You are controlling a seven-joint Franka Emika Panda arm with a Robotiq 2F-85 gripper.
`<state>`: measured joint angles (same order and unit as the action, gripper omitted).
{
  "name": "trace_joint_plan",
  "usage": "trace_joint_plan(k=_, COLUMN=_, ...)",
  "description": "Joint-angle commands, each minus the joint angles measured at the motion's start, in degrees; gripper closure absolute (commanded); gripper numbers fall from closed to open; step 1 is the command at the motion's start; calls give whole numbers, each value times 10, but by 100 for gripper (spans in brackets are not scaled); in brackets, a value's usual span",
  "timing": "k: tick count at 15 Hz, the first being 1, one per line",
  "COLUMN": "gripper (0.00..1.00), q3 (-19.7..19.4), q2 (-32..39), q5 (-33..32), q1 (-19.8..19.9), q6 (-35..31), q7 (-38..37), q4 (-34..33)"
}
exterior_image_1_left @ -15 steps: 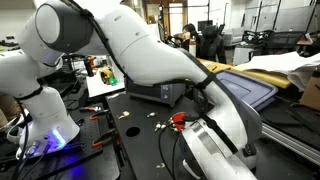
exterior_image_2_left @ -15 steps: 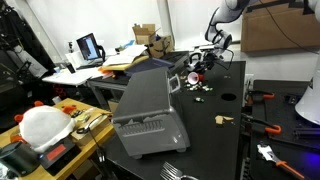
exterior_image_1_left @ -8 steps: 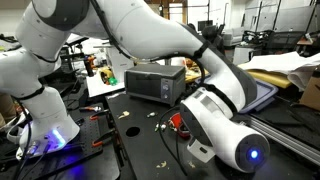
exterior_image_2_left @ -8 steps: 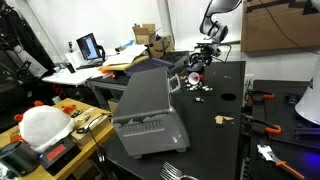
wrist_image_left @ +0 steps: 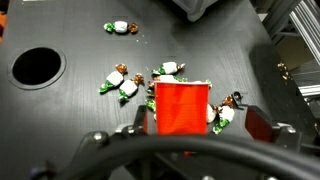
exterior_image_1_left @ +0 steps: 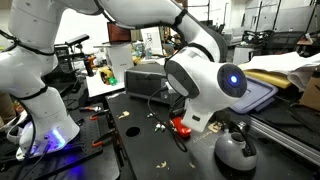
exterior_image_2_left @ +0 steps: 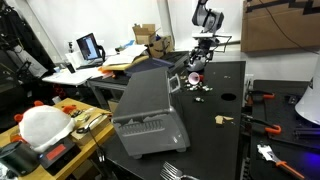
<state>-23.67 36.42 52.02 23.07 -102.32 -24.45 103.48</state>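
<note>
At frame centre in the wrist view, a red cup (wrist_image_left: 180,106) lies on the black table (wrist_image_left: 80,115) among wrapped candies (wrist_image_left: 122,82); the hand (wrist_image_left: 192,128), at the bottom edge, stands wide and empty, straddling it.

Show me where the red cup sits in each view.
Exterior view: the red cup lies low centre, beneath the white arm.
Exterior view: top centre, on the black table's far end.
Wrist view: dead centre.
Shared landmark: green-and-white wrapped candies scattered beside it.

Arm (exterior_image_1_left: 200,85) arched forward, wrist (exterior_image_2_left: 205,22) pointing down — jaws spread wide apart.
</note>
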Motion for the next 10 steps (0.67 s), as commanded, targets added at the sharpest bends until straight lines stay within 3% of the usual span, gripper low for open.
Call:
trace_joint_plan(k=1, gripper=0, q3=-3, q2=-93, q5=-64, q1=-41, q6=-74, q7=23, q4=99)
trace_joint_plan(k=10, gripper=0, q3=27, q2=-189, q5=-205, q1=-82, q6=-214, q7=4, q4=214)
